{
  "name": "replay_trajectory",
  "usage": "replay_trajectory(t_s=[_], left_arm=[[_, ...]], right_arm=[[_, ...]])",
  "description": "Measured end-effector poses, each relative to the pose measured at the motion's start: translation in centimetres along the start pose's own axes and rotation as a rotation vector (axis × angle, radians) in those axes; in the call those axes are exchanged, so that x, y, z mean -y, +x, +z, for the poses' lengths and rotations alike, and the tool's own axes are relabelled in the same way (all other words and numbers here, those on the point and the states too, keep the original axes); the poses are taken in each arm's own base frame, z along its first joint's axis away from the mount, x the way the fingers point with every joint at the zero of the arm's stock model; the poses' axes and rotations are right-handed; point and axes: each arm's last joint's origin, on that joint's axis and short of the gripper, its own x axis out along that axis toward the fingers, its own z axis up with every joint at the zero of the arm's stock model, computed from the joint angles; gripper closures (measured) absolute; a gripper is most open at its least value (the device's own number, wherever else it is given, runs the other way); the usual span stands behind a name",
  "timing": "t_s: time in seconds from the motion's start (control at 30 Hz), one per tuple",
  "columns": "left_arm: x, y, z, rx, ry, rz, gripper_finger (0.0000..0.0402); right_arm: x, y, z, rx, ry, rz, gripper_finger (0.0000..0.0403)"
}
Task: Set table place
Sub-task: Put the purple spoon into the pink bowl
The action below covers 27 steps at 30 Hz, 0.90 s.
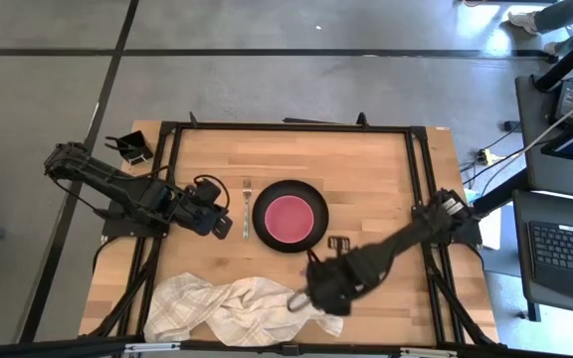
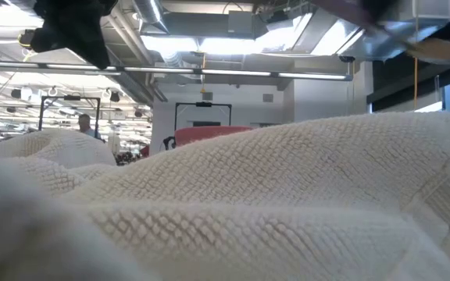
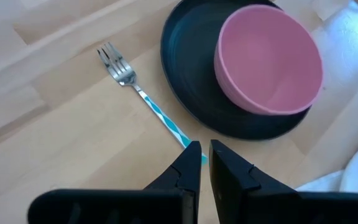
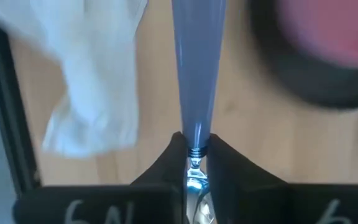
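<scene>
A black plate (image 1: 290, 216) with a pink bowl (image 1: 290, 215) in it sits mid-table. A silver fork (image 1: 247, 204) lies flat on the wood just left of the plate, tines toward the far edge. My left gripper (image 1: 229, 229) is in the air by the fork, its fingers almost together. My right gripper (image 1: 311, 295) is near the table's front edge, over a crumpled white towel (image 1: 232, 308), shut on a purple-handled spoon (image 4: 197, 68). The bowl (image 3: 267, 59) and the plate (image 3: 191, 74) also show in the left wrist view. My left gripper is shut on nothing, well above the table, coming slanting from the table's left. The fork lies flat on the table, slantwise to the line of the fingers. My right gripper pinches the spoon at the metal neck (image 4: 194, 163) where the purple handle ends. The handle sticks straight out ahead of the fingers, along them. The spoon is lifted clear, above the table and the towel's edge.
The towel (image 2: 272, 203) fills the low view and hides the table there. A small black part (image 1: 338, 243) of my right gripper shows right of the plate. A black holder (image 1: 130, 149) stands off the far left corner. Bare wood lies right of the plate.
</scene>
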Motion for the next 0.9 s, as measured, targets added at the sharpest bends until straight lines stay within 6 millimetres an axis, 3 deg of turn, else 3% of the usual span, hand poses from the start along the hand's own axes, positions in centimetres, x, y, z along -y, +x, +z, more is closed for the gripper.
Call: replay_trajectory(t_s=[0.2, 0.4, 0.63, 0.9], left_arm=[[0.0, 0.0, -0.1, -0.046, 0.001, -0.017, 0.0374], [-0.3, 0.0, -0.2, -0.055, 0.017, 0.012, 0.0374], [-1.2, -0.3, -0.4, -0.077, 0.111, 0.080, 0.0374], [-3.0, -1.9, 0.0, -0.033, 0.119, 0.116, 0.0374]], right_arm=[[4.7, -3.7, 4.1, 0.195, 0.081, -0.053, 0.0364], [9.9, -4.7, 6.8, 0.287, 0.188, -0.108, 0.0364], [13.2, -2.1, 9.8, 0.424, 0.269, -0.038, 0.0364], [14.9, 2.9, 10.1, 0.421, 0.347, -0.008, 0.0364]])
